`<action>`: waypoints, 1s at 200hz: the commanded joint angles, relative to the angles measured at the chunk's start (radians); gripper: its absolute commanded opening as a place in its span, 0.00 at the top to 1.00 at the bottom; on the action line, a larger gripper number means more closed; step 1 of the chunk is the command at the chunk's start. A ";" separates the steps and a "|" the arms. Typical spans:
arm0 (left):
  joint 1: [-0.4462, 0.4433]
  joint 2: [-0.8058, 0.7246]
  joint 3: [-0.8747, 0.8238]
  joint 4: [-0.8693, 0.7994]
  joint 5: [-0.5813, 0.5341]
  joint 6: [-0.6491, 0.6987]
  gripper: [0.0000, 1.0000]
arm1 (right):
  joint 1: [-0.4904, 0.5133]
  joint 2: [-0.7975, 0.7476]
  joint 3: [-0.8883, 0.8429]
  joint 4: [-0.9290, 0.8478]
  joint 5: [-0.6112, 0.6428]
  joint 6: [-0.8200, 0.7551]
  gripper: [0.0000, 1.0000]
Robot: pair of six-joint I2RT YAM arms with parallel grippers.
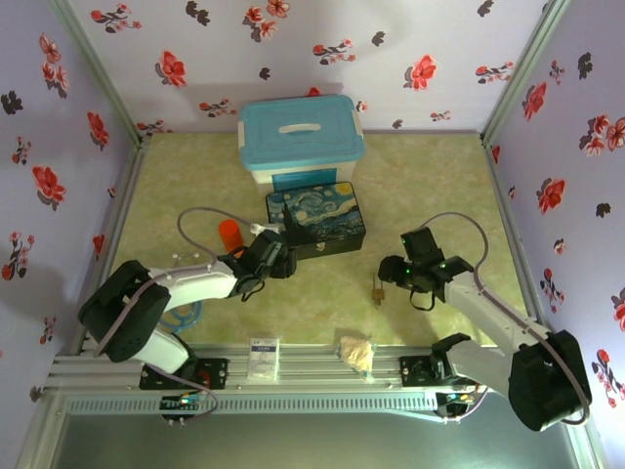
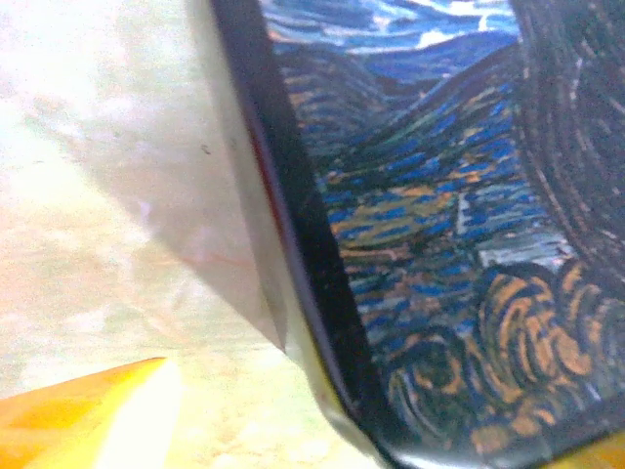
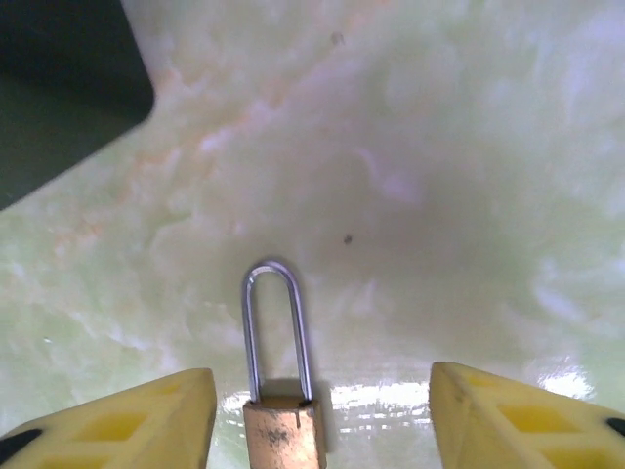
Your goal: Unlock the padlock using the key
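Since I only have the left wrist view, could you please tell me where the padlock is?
Observer: The padlock lies flat on the table, between the fingers of the right gripper.
Operator: Is it gripped?
Observer: No, the fingers are wide apart and not clamping it.
Operator: What is beside the box?
Observer: An orange cylinder stands left of it in the top view.

The padlock is cut off at the right wrist view's lower edge, probably mid-body.
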 commanded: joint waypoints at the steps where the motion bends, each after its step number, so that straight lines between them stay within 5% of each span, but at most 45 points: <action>1: 0.010 -0.066 0.004 0.004 0.014 0.000 0.26 | -0.017 -0.016 0.054 0.022 0.092 -0.046 0.36; 17: -0.019 -0.103 -0.033 0.072 0.093 -0.015 0.26 | -0.044 -0.024 0.070 0.038 0.139 -0.068 0.28; 44: -0.122 -0.217 -0.036 -0.003 0.039 0.026 0.23 | -0.108 -0.075 0.078 0.092 0.240 -0.109 0.01; 91: -0.115 -0.664 -0.017 -0.202 -0.043 0.198 0.05 | -0.188 -0.122 0.018 0.231 0.446 -0.253 0.01; 109: -0.020 -0.750 0.034 -0.335 -0.133 0.268 0.00 | -0.224 -0.140 -0.044 0.331 0.511 -0.270 0.01; 144: 0.342 -0.699 0.098 -0.411 -0.191 0.343 0.00 | -0.262 -0.143 -0.211 0.635 0.577 -0.386 0.01; 168: 0.513 -0.678 -0.044 -0.146 -0.201 0.280 0.00 | -0.273 -0.131 -0.323 0.856 0.582 -0.481 0.00; 200: 0.542 -0.519 -0.163 0.234 -0.358 0.554 0.00 | -0.302 -0.050 -0.366 1.027 0.512 -0.508 0.01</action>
